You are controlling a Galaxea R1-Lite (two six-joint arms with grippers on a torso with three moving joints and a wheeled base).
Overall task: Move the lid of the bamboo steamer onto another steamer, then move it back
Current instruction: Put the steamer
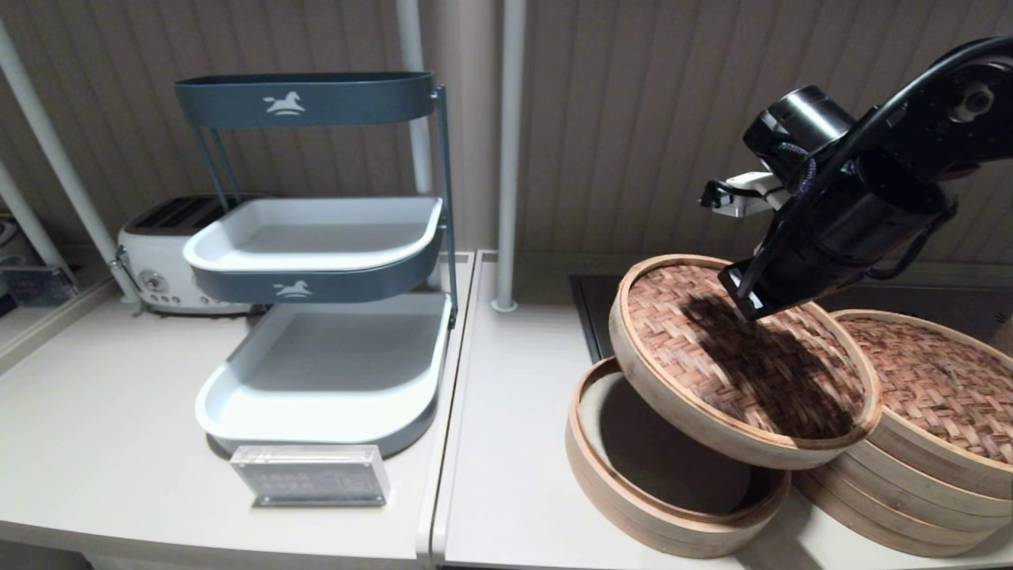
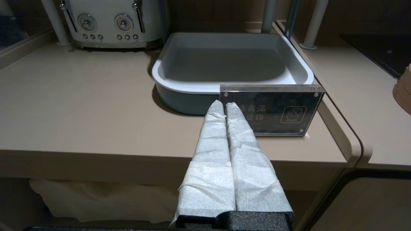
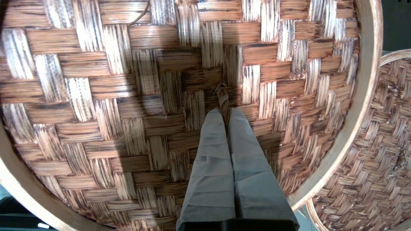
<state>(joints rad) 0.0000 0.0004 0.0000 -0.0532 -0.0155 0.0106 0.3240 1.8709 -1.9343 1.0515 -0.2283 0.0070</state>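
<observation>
My right gripper (image 1: 748, 309) (image 3: 224, 110) is shut on the small woven handle loop (image 3: 222, 94) at the middle of the bamboo steamer lid (image 1: 673, 340) (image 3: 128, 96). The lid hangs tilted in the air, right edge lower, above the open low steamer (image 1: 582, 459). Its right edge overlaps the twin woven lid (image 1: 942, 380) (image 3: 382, 144) of the taller stacked steamer (image 1: 910, 491); I cannot tell if they touch. My left gripper (image 2: 224, 104) is shut on nothing at the counter's front edge, out of the head view.
A three-tier grey rack (image 1: 316, 237) stands on the left counter, with a white toaster (image 1: 158, 253) behind it and an acrylic sign (image 1: 313, 475) (image 2: 271, 110) in front. A black cooktop (image 1: 589, 309) lies behind the steamers, near a white pole (image 1: 506, 158).
</observation>
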